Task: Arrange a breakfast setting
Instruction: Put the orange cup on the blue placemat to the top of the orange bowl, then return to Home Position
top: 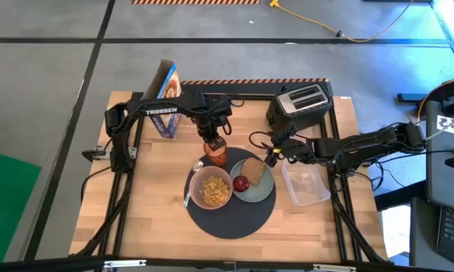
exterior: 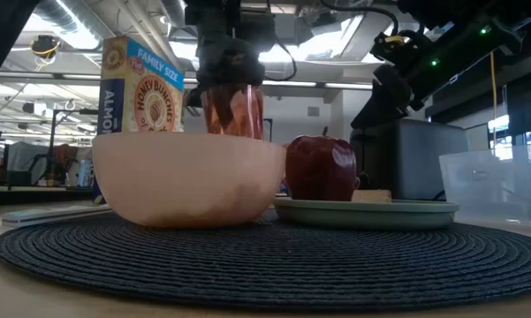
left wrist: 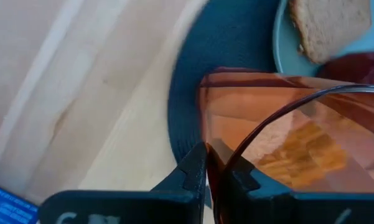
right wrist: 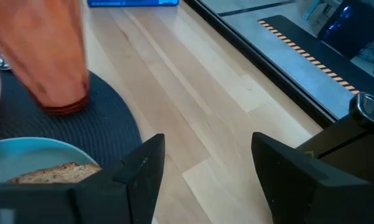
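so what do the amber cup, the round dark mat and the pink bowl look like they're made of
Amber cup, pinched at its rim by the left gripper: likely clear tinted plastic, glossy; the mat shows through its wall.
Round dark grey mat: woven, matte; concentric ribbed cords suggest braided fibre or vinyl.
Translucent pink bowl: probably plastic, smooth satin finish; light glows softly through it.
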`<state>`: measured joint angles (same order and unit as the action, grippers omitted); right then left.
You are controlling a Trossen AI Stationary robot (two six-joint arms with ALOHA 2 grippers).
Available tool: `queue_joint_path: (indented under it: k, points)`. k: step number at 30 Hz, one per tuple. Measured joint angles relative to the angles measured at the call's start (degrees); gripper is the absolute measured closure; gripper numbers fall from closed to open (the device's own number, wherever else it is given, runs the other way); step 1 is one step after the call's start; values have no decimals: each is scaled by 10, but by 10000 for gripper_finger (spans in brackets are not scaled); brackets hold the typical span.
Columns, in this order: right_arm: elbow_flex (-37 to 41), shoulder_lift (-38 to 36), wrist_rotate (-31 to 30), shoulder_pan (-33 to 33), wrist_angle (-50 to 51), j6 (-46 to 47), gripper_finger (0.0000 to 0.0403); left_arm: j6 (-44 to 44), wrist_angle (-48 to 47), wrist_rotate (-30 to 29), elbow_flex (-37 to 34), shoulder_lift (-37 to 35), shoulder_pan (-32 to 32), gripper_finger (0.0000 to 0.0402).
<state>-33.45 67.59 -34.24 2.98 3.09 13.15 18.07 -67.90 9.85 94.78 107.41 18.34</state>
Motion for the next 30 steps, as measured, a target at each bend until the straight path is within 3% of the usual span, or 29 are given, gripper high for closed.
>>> queue_joint_path:
  k: [9,22,30]
  points:
    - [0,0,-1,0,0,0,173,-36,-2,-15,0,-1,-29,349]
    - [0,0,4,0,-2,9,173,-48,-3,-20,0,-6,-22,285]
    - [0,0,15,0,-34,16,173,-73,7,-110,0,-85,-11,259]
